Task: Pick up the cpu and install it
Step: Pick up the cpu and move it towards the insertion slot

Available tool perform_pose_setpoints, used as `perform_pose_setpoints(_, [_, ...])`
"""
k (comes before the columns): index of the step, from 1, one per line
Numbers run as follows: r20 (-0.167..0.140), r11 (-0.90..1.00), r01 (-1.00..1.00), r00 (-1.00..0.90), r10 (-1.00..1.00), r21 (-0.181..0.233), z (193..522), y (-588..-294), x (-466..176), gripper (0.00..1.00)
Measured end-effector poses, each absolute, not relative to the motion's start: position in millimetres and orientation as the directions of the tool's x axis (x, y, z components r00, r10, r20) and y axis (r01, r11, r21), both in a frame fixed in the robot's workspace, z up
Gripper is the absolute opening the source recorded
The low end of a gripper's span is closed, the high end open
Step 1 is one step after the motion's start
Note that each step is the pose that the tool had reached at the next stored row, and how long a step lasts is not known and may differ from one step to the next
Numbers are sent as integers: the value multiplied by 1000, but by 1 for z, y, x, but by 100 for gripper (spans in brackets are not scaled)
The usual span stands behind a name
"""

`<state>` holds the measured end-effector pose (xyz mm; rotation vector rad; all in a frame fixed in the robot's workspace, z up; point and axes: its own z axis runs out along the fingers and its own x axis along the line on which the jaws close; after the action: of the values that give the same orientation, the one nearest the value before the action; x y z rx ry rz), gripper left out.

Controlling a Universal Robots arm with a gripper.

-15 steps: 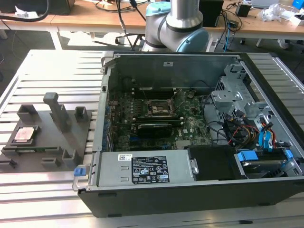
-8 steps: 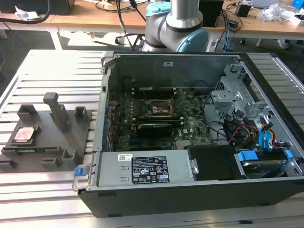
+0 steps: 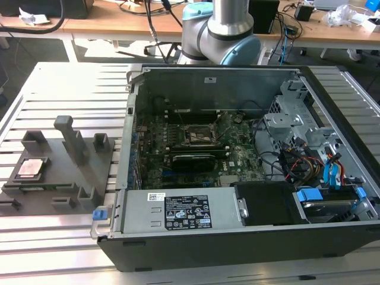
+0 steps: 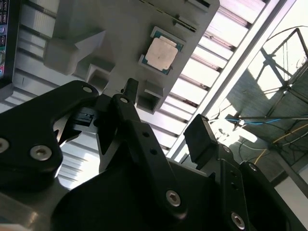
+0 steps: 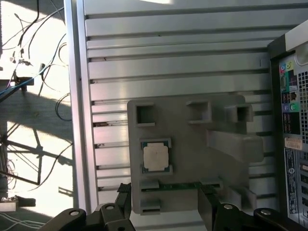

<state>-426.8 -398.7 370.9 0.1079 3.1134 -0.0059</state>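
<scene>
**On the holder, the cpu waits: nothing picked up yet**

Beside the case [image 3: 237, 237], at the exterior view's left, a grey holder [image 3: 59, 172] lies on the table [image 3: 59, 83]. The cpu [image 3: 31, 168] sits flat in a square nest in that holder, shiny side up. Both wrist views look down on it there.

In the second wrist view, the black fingers [image 4: 139, 134] are spread wide, with nothing between them. They hang above the holder and are apart from the cpu. They do not touch it.

Inside the open case, the socket [image 3: 199, 135] sits in the middle of the green board. I cannot tell whether its frame is open. No chip has been put in it, as far as I can see.

So I think the job is right at its start. The cpu has not been lifted, and putting it in is not done either.

The table is made of long pale metal slats with thin grooves between them. It looks flat and hard. The arm [image 3: 228, 29] stands behind the case.

Past the table are wooden desks [image 3: 119, 24] with black cables [image 3: 148, 9] on them. The wrist views show a sunny floor [image 5: 33, 96] with more loose wires and dark shadows.
</scene>
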Motion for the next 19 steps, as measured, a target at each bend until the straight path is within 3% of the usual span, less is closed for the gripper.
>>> perform_pose_setpoints(19, [-26, 998, 69, -997, 69, -3, 354, -399, -427, 66])
